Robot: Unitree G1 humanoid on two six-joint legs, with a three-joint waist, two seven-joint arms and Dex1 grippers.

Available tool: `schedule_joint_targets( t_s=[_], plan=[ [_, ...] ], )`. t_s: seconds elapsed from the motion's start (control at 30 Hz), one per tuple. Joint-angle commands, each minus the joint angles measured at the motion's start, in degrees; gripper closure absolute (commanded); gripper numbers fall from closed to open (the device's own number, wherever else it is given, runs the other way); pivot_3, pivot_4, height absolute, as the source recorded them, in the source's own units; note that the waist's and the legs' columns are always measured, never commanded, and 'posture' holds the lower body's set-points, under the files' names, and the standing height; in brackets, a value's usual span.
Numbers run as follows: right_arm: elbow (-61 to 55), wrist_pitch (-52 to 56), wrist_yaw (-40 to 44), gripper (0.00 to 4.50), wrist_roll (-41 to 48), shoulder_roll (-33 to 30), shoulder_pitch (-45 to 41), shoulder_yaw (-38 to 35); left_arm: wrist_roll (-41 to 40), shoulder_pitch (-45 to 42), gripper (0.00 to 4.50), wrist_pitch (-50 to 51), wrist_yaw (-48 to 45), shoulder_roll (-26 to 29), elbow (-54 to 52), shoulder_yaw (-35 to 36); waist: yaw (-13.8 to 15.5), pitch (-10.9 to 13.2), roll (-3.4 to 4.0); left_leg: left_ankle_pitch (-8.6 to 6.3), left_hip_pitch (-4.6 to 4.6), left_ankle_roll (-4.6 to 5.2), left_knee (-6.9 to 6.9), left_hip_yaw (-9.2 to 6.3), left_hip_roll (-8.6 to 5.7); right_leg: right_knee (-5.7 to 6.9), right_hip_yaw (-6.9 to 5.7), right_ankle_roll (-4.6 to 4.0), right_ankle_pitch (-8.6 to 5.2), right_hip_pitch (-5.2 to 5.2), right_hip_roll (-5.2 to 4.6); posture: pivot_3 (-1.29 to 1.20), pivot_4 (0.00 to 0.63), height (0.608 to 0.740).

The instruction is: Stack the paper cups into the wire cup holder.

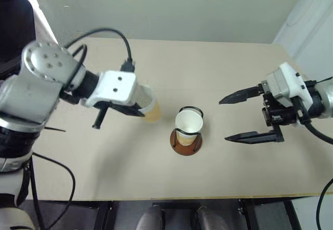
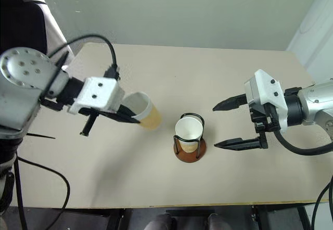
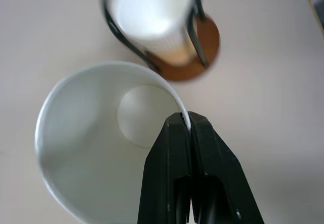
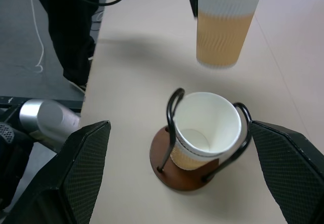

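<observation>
While clamped by its rim in the left gripper [image 3: 188, 127], fingers together on the wall, a paper cup [image 2: 141, 110] hangs above the table [image 1: 218, 84], tilted, mouth toward the arm, base toward the wire cup holder [image 1: 186, 139]. No writing legible on it. Right of that gripper, the holder stands upright on the table with nested cups [image 4: 205, 130] inside, mouths up. Further right, the right gripper [image 1: 244, 116] hovers beside the holder, fingers wide apart, pointing at it, empty.
</observation>
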Motion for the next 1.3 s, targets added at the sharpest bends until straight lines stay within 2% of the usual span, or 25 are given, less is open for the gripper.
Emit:
schedule_joint_targets(
  t_s=[0.03, 0.27, 0.5, 0.73, 0.87, 1.0, 1.23, 1.3],
  plan=[
    [-0.9, -1.1, -0.6, 0.0, -0.7, 0.3, -0.4, -0.6, -2.3, -1.6, 4.49, 1.5, -0.8, -0.3, -2.0, 1.9, -0.1, 0.0, 0.0, 0.0, 0.0, 0.0, 0.0, 0.0, 0.0, 0.0, 0.0, 0.0, 0.0, 0.0, 0.0, 0.0, 0.15, 0.74],
    [1.2, -1.5, -0.6, 0.0, -2.0, -0.4, -3.7, -1.4, -4.4, -2.4, 4.49, 4.0, 0.8, -2.1, -6.1, 1.1, 0.0, 0.0, 0.01, 0.0, 0.01, 0.0, 0.01, 0.0, 0.0, -0.01, 0.0, 0.02, 0.01, 0.02, 0.0, 0.0, 0.15, 0.74],
    [-0.3, 1.6, -3.6, 0.0, 0.7, -1.2, -6.2, -4.5, -3.1, -4.3, 4.49, 0.2, -1.2, -4.4, -2.1, -0.9, 0.0, 0.0, 0.01, 0.01, 0.01, 0.0, 0.01, -0.01, 0.0, -0.01, 0.0, 0.02, 0.01, 0.02, 0.0, 0.0, 0.15, 0.74],
    [-4.8, 4.9, -8.0, 0.0, 4.5, -2.5, -5.2, -9.4, -2.0, -11.0, 4.49, -7.3, -1.9, -8.3, 9.3, -8.1, 0.4, 0.0, 0.02, 0.0, 0.0, 0.01, 0.01, -0.01, 0.0, -0.05, 0.0, 0.02, 0.01, 0.03, -0.02, 0.0, 0.15, 0.74],
    [-6.8, 6.0, -10.2, 0.0, 5.7, -3.1, -2.7, -11.9, -1.2, -14.3, 4.49, -9.4, -1.9, -12.3, 13.6, -11.4, 0.4, 0.0, 0.02, 0.0, -0.02, 0.01, 0.01, -0.02, 0.0, -0.06, -0.01, 0.03, 0.02, 0.03, -0.02, 0.0, 0.15, 0.74],
    [-8.7, 7.2, -11.9, 0.0, 7.5, -4.0, -0.3, -14.6, -2.6, -15.9, 4.49, -10.7, -1.9, -14.4, 14.5, -13.9, 0.4, 0.0, 0.05, 0.0, -0.03, 0.02, 0.0, 0.0, 0.0, -0.09, 0.0, 0.06, 0.03, 0.04, -0.03, 0.0, 0.15, 0.74],
    [-9.5, 7.9, -13.6, 0.0, 9.3, -5.2, 1.5, -16.3, -6.5, -17.5, 4.49, -11.8, -1.9, -13.7, 12.2, -15.7, 0.4, 0.0, 0.06, -0.01, -0.04, 0.02, -0.01, 0.0, 0.0, -0.1, 0.0, 0.09, 0.04, 0.04, -0.02, 0.0, 0.15, 0.74],
    [-9.5, 7.8, -14.0, 0.0, 9.7, -5.3, 1.8, -16.3, -6.2, -18.9, 4.49, -13.3, -1.9, -14.6, 15.1, -17.2, 0.5, 0.0, 0.06, -0.01, -0.04, 0.02, 0.0, 0.0, 0.0, -0.1, 0.01, 0.11, 0.03, 0.04, -0.02, 0.0, 0.15, 0.74]
  ],
)
